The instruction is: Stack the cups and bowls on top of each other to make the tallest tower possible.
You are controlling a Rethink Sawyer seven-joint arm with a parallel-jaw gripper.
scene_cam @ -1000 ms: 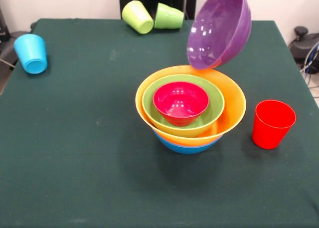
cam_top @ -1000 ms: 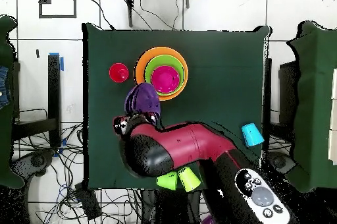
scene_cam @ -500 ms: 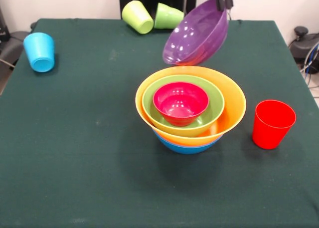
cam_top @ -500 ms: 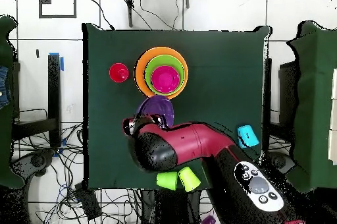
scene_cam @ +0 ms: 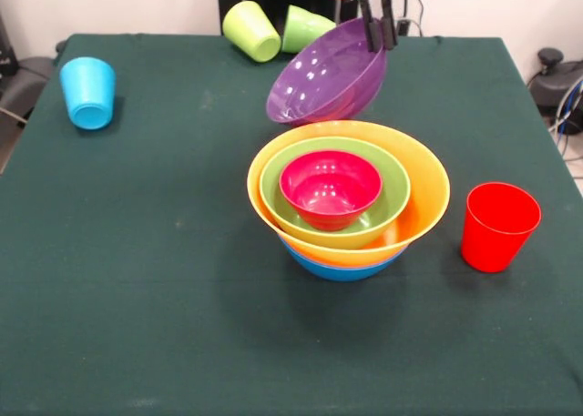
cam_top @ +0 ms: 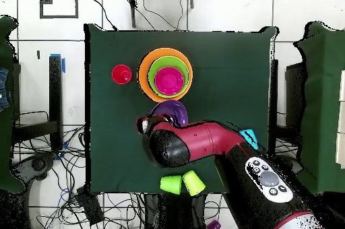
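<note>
Above the tower [scene_cam: 351,197], tilted glossy purple bowl [scene_cam: 323,79] between fingers [scene_cam: 373,29].

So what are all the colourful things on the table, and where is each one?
Stack of glossy plastic bowls: one stack on the green table; small red in green in large orange, on blue.
Purple plastic bowl: one, tilted, held above the stack's far side.
Red plastic cup: one, upright, right of the stack.
Sky blue plastic cup: one, far left.
Yellow-green plastic cup and green plastic cup: lying at the far edge.
Gripper: shut on the purple bowl's rim.
</note>
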